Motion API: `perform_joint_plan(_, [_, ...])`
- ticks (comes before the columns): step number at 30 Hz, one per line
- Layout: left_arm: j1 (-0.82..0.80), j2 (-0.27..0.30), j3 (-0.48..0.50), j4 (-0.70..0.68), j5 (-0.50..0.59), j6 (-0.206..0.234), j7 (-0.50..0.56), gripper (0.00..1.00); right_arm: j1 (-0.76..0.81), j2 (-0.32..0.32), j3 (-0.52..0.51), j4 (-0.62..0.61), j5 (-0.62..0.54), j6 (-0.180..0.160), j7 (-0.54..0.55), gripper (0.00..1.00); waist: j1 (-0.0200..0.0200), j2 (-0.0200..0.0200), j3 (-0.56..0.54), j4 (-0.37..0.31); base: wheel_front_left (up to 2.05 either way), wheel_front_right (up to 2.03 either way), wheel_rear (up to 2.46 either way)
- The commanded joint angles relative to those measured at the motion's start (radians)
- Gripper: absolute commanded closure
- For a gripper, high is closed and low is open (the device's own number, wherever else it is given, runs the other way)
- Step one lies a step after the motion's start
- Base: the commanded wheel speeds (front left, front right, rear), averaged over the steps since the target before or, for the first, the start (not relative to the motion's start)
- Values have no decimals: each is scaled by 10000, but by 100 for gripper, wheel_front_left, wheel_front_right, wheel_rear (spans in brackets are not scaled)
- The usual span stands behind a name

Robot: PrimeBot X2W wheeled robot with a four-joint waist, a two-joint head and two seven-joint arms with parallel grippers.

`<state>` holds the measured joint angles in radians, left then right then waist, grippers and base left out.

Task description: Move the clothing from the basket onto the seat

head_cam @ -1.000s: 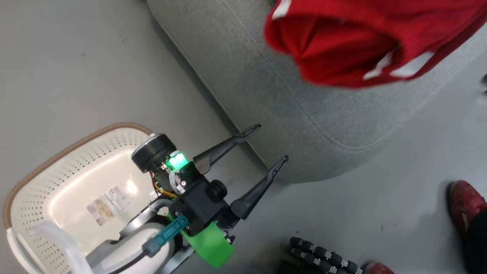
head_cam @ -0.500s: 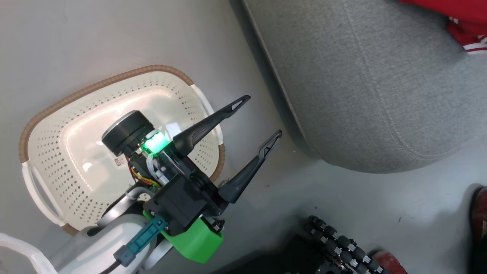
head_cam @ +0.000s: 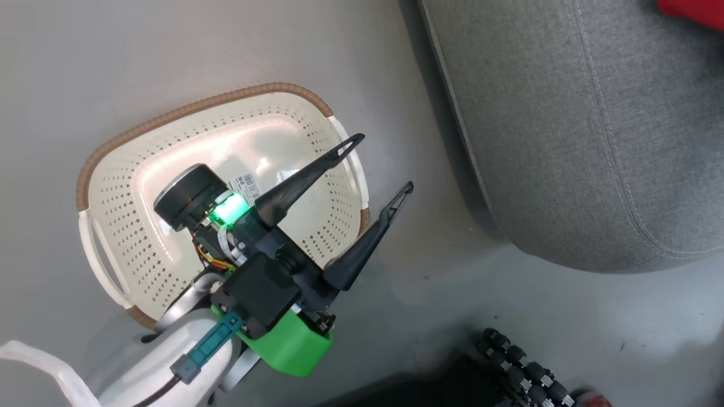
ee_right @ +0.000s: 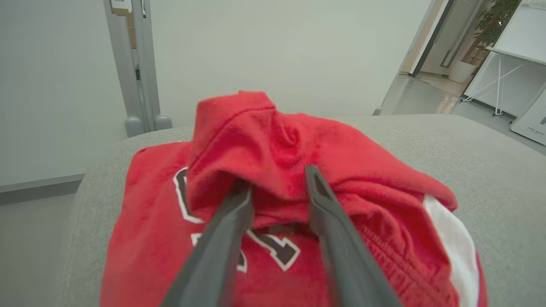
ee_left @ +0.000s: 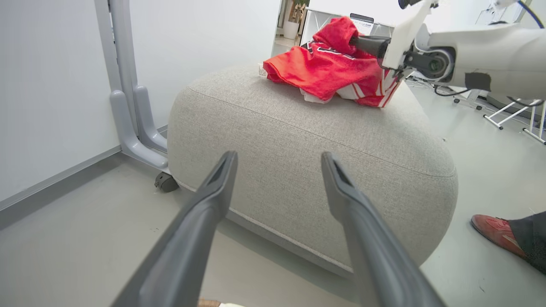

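Red clothing on the seat (ee_right: 490, 162) bunches between the spread right end effector's (ee_right: 275, 177) tips.

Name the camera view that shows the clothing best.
The left wrist view: the whole clothing pile shows, lying on the seat. The right wrist view shows it close but cropped at the edges; the head view catches a red corner at top right.

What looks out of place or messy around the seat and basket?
Nothing spilled or damaged. The red clothing lies in a crumpled heap on the grey seat, one fold peaked up at the right gripper tips. The laundry basket sits upright on the floor.
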<state>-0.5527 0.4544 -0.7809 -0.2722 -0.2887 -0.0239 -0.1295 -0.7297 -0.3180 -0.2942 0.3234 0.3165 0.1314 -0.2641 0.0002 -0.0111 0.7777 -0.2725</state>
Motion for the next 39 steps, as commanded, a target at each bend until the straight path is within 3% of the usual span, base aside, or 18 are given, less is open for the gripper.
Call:
perform_joint_plan(1, [253, -19, 55, 194, -52, 121, -147, 0, 509, 178, -7, -196, -235, -15, -5, 0, -2, 111, -632, 105, 0, 0, 0])
perform_joint_plan(8, [945, -534, 266, 1210, -634, 489, -975, 0, 2838, 847, 293, -1769, -851, -15, -5, 0, -2, 111, -2045, 564, 0, 0, 0])
perform_joint_plan(15, [2048, -1636, 1039, 2572, -1422, 771, -1351, 0, 5016, 1209, 1970, -2174, -773, -15, -5, 0, -2, 111, -3856, 1461, 0, 0, 0])
perform_joint_plan(19, [2686, -2308, 1799, 2887, -1121, 653, -1357, 0, 5649, 1356, 2835, -1920, -739, -15, -5, 0, -2, 111, -4795, 2122, 0, 0, 0])
perform_joint_plan(29, [4709, -3697, 4163, 3999, -831, -224, -1358, 0, 6800, 2071, 4291, -1344, -912, -15, -5, 0, -2, 111, -6908, 3676, 0, 0, 0])
perform_joint_plan(34, [5548, -3911, 5284, 4684, -573, -575, -1349, 0, 7297, 2233, 4784, -1397, -915, -15, -7, 0, -2, 111, -7607, 4067, 0, 0, 0])
perform_joint_plan(39, [6148, -3983, 6282, 4665, -314, -814, -1350, 0, 7680, 2385, 4482, -1779, -1067, -15, -5, 0, -2, 111, -7946, 4253, 0, 0, 0])
